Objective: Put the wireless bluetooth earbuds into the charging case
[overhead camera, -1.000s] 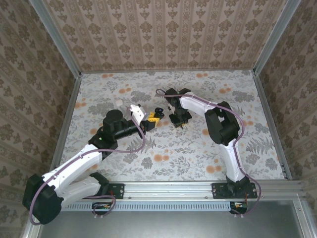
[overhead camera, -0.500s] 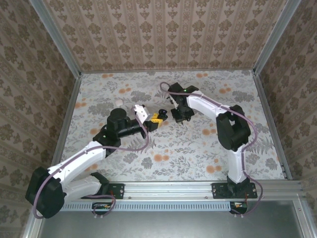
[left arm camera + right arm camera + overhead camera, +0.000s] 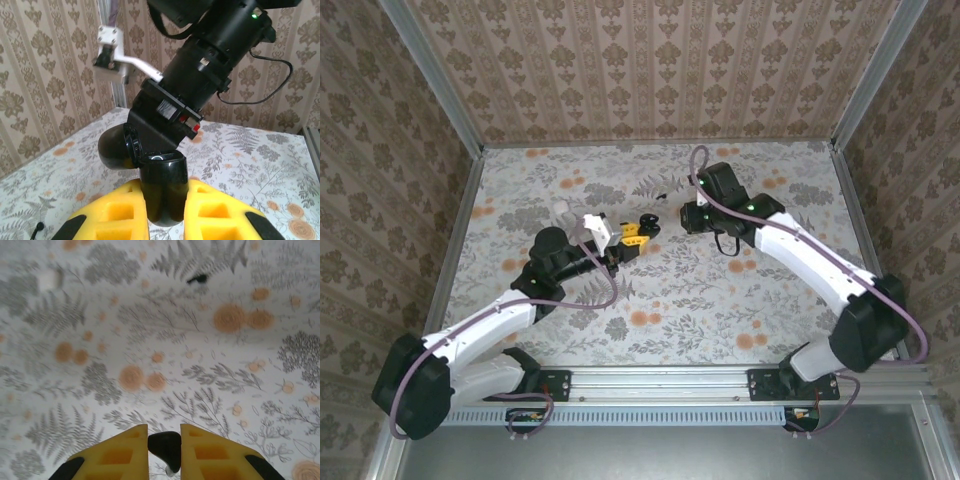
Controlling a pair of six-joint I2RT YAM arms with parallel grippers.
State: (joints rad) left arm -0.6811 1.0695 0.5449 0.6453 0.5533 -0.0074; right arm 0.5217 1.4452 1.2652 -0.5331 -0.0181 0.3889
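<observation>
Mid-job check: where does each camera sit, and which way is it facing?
Top external: above and behind the bases, looking down on the table; left arm and right arm show.
Left wrist: faces across the table at the right arm; left tool clamps the charging case.
Right wrist: looks down at the table; right tool pinches an earbud.
Shared: top external and left wrist both show the right arm and the charging case.
</observation>
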